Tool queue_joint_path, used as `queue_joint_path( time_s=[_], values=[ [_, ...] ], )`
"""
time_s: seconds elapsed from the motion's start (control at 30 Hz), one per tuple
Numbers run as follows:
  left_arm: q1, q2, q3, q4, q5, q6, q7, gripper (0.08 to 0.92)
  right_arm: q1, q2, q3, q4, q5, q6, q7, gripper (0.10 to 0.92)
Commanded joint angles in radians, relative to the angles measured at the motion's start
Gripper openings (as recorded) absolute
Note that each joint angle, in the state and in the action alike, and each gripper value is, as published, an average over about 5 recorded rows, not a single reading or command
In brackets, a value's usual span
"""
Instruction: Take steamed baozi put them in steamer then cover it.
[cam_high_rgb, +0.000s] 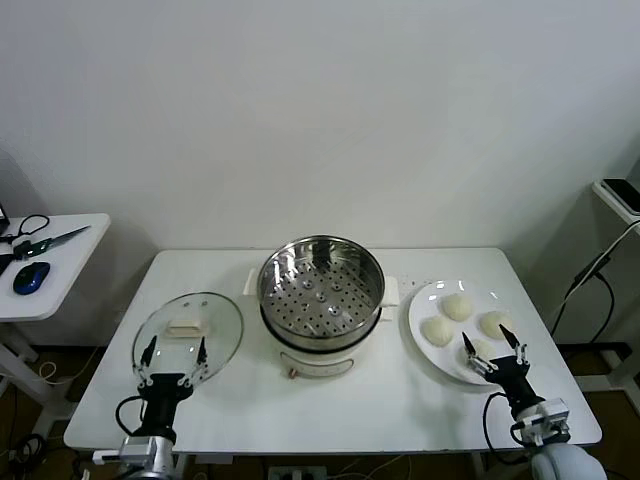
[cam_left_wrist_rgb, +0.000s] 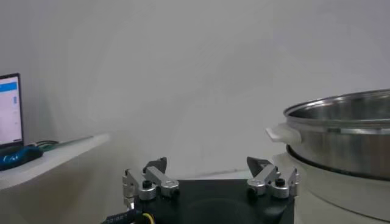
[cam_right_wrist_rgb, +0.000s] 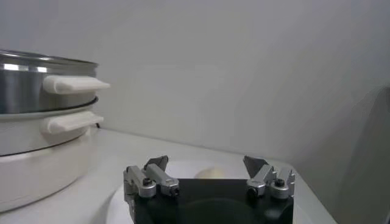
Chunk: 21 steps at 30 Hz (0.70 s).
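Note:
Four cream-white baozi (cam_high_rgb: 458, 307) lie on a white plate (cam_high_rgb: 424, 305) at the table's right. The steel steamer (cam_high_rgb: 322, 292) with its perforated tray stands open at the middle; it also shows in the left wrist view (cam_left_wrist_rgb: 341, 137) and the right wrist view (cam_right_wrist_rgb: 36, 106). The glass cover (cam_high_rgb: 188, 332) with its cream handle lies flat at the left. My left gripper (cam_high_rgb: 173, 351) is open over the cover's near edge. My right gripper (cam_high_rgb: 492, 348) is open over the plate's near edge, by the nearest baozi (cam_high_rgb: 478, 349). One baozi (cam_right_wrist_rgb: 208, 172) shows between its fingers.
A side table (cam_high_rgb: 60, 262) at the far left holds scissors (cam_high_rgb: 45, 240) and a blue mouse (cam_high_rgb: 31, 276). Another stand (cam_high_rgb: 618, 195) is at the far right. A cable (cam_high_rgb: 590, 272) hangs off the table's right edge.

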<state>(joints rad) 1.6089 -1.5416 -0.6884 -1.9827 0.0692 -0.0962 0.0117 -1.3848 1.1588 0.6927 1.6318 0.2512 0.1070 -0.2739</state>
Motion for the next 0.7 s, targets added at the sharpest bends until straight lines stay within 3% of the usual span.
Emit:
queue_joint_path(
  time_s=[0.03, 0.37, 0.53, 0.7],
  values=[
    [0.002, 0.003, 0.005, -0.005, 0.004, -0.002, -0.022, 0.823, 0.084, -0.131, -0.013, -0.01, -0.103, -0.077, -0.148, 0.823],
    [0.016, -0.008, 0.03, -0.01, 0.029, -0.028, -0.055, 0.823, 0.609, -0.528, -0.462, -0.277, -0.245, -0.163, -0.536, 0.823],
    [0.03, -0.013, 0.037, -0.005, 0.035, -0.047, -0.061, 0.823, 0.94, -0.573, -0.774, -0.448, -0.372, -0.128, -0.722, 0.823],
    [0.042, -0.011, 0.037, -0.001, 0.034, -0.057, -0.063, 0.823, 1.212, -0.566, -1.049, -0.588, -0.465, -0.077, -0.817, 0.823]
  ],
)
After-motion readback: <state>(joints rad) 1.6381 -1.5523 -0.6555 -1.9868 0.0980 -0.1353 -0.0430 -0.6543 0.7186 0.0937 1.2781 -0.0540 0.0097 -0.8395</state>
